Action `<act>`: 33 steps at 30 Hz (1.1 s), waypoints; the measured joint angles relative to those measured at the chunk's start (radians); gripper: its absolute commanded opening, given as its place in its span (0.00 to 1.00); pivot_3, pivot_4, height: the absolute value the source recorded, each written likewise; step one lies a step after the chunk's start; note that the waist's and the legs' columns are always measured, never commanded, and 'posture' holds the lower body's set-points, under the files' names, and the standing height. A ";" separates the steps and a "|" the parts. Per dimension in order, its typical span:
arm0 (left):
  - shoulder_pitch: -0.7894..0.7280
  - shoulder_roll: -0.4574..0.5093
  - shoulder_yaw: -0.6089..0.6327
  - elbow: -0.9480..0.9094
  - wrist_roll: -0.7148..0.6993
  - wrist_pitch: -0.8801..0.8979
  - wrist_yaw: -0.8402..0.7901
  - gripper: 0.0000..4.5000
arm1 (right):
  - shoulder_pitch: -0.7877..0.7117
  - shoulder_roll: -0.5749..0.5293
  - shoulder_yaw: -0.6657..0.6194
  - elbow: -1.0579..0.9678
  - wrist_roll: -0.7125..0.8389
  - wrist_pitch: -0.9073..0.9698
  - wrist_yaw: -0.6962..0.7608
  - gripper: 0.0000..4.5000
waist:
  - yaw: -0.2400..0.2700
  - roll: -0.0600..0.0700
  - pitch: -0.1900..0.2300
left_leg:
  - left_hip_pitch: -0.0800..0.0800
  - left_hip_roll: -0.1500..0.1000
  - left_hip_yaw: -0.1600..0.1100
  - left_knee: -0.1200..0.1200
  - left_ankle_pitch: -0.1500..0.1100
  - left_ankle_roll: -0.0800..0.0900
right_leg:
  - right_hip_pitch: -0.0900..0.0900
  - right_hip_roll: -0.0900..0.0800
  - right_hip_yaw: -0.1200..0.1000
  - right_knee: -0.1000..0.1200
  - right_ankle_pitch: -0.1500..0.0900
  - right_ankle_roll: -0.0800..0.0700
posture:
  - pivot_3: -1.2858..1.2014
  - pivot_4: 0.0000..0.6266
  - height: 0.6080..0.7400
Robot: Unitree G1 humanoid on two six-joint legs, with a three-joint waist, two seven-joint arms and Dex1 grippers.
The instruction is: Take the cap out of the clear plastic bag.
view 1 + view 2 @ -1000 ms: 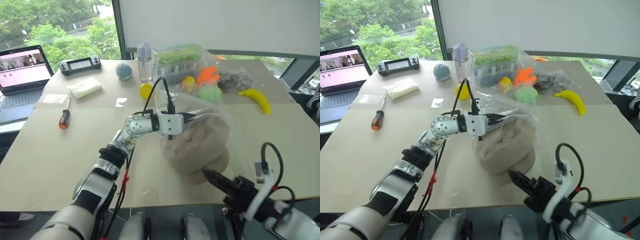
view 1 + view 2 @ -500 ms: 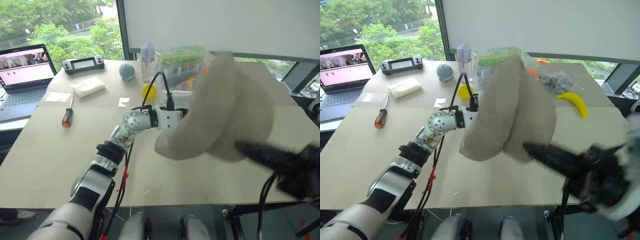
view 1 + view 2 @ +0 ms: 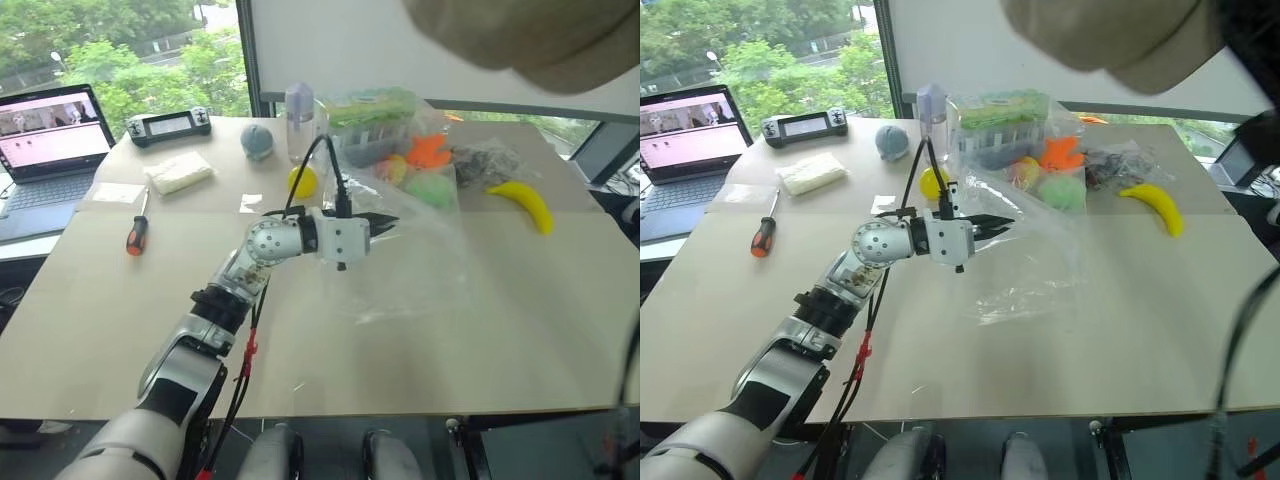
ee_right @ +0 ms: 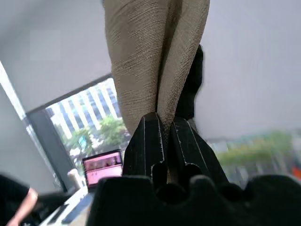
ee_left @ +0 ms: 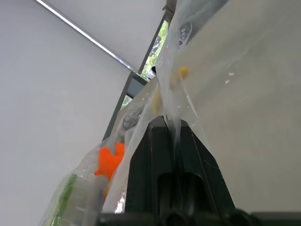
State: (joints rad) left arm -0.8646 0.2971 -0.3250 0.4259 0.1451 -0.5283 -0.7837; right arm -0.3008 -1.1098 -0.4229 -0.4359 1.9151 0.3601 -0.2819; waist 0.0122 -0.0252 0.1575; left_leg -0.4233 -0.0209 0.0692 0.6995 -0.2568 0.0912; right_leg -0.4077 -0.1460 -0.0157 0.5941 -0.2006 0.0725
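The taupe-beige cap hangs high above the table at the upper right, free of the bag. My right gripper is shut on a fold of the cap's fabric, and its dark arm shows beside the cap. The clear plastic bag lies slack and flattened on the table's middle, with nothing in it. My left gripper points level to the right, shut on the bag's edge a little above the table. Its fingers pinch the thin film.
Along the table's back stand a laptop, a controller, a grey-blue ball, a bottle and a green-lidded clear box. A screwdriver, yellow ball and banana lie nearer.
My right gripper has swung up and to the right, pulling the cap out of the bag to the top of the view. The bag has collapsed flat. My left gripper has stayed put.
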 measured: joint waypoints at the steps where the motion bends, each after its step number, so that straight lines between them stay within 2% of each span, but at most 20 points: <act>1: 0.017 0.014 0.000 -0.015 0.000 0.010 -0.003 0.00 | 0.002 0.054 0.068 0.051 -0.024 0.021 -0.051 0.01 | 0.000 0.000 0.000 | 0.000 0.000 0.000 0.000 0.000 0.000 | 0.000 0.000 0.000 0.000 0.000 0.000 | 0.52 0.24 1.00; 5: 0.060 0.055 0.003 -0.029 0.010 0.040 -0.003 0.00 | 0.076 0.289 0.206 0.150 -0.077 0.066 -0.120 0.01 | 0.002 0.003 0.000 | -0.002 -0.001 0.000 -0.002 0.001 -0.002 | -0.004 0.000 -0.002 0.003 0.000 0.002 | 0.52 0.24 1.00; 8: 0.072 0.067 0.003 -0.060 0.012 0.061 0.002 0.00 | 0.123 0.411 0.218 0.177 -0.098 0.082 -0.155 0.01 | 0.002 0.004 -0.001 | -0.008 -0.004 0.002 -0.002 0.003 -0.004 | -0.013 0.000 -0.002 0.014 0.000 0.003 | 0.52 0.24 1.00; 13: 0.085 0.079 0.003 -0.106 0.012 0.091 0.007 0.00 | 0.168 0.475 0.155 0.193 -0.133 0.091 -0.184 0.01 | 0.001 0.004 -0.001 | -0.006 -0.005 0.004 0.001 0.000 0.001 | -0.011 0.000 -0.007 0.015 -0.001 0.005 | 0.52 0.24 1.00; 20: 0.102 0.101 0.004 -0.146 0.007 0.128 0.002 0.00 | 0.273 0.523 0.127 0.291 -0.247 0.151 -0.173 0.53 | -0.001 0.005 -0.001 | -0.003 -0.005 0.005 0.000 -0.002 0.003 | -0.010 0.000 -0.005 0.016 -0.001 0.005 | 0.52 0.24 1.00; 23: 0.147 0.128 0.015 -0.201 -0.058 0.224 -0.064 0.00 | 0.285 0.522 0.122 0.294 -0.292 0.190 -0.136 0.73 | -0.010 0.007 -0.002 | 0.000 -0.004 0.007 0.000 -0.002 0.003 | -0.011 0.001 -0.001 0.016 -0.001 0.005 | 0.52 0.24 1.00; 24: 0.166 0.138 0.014 -0.225 -0.085 0.262 -0.098 0.13 | 0.288 0.515 0.117 0.291 -0.303 0.201 -0.127 0.83 | -0.013 0.007 -0.002 | 0.001 -0.004 0.007 0.000 -0.002 0.003 | -0.010 0.001 -0.001 0.016 -0.001 0.005 | 0.52 0.24 1.00; 26: 0.242 0.205 -0.003 -0.323 -0.193 0.378 -0.246 0.25 | 0.319 0.455 0.104 0.277 -0.344 0.249 -0.066 0.98 | -0.019 0.009 -0.003 | 0.001 -0.004 0.008 -0.001 -0.002 0.003 | -0.012 0.001 0.000 0.017 -0.001 0.005 | 0.52 0.24 1.00; 29: 0.321 0.265 -0.006 -0.387 -0.289 0.489 -0.352 0.51 | 0.376 0.352 0.056 0.277 -0.397 0.322 0.017 1.00 | -0.012 0.009 -0.003 | 0.000 -0.003 0.008 0.001 -0.002 0.004 | -0.011 0.000 0.000 0.016 -0.001 0.005 | 0.52 0.24 1.00; 32: 0.327 0.307 0.017 -0.407 -0.351 0.591 -0.404 0.74 | 0.394 0.269 -0.004 0.282 -0.413 0.390 0.115 1.00 | -0.008 0.009 -0.003 | 0.001 -0.003 0.009 0.003 -0.002 0.004 | -0.011 0.001 0.001 0.017 -0.001 0.005 | 0.52 0.24 1.00; 33: 0.319 0.321 0.041 -0.418 -0.407 0.682 -0.425 0.82 | 0.402 0.240 -0.022 0.278 -0.431 0.411 0.165 1.00 | -0.008 0.009 -0.003 | 0.001 -0.002 0.009 0.003 -0.002 0.004 | -0.010 0.002 0.001 0.017 -0.001 0.005 | 0.52 0.24 1.00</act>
State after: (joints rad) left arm -0.5451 0.6180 -0.2842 0.0082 -0.2619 0.1536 -1.2087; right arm 0.1015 -0.8694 -0.4450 -0.1576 1.4838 0.7711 -0.1171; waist 0.0038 -0.0159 0.1540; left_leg -0.4221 -0.0234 0.0778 0.7029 -0.2588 0.0956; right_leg -0.4178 -0.1445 -0.0145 0.6108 -0.2016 0.0772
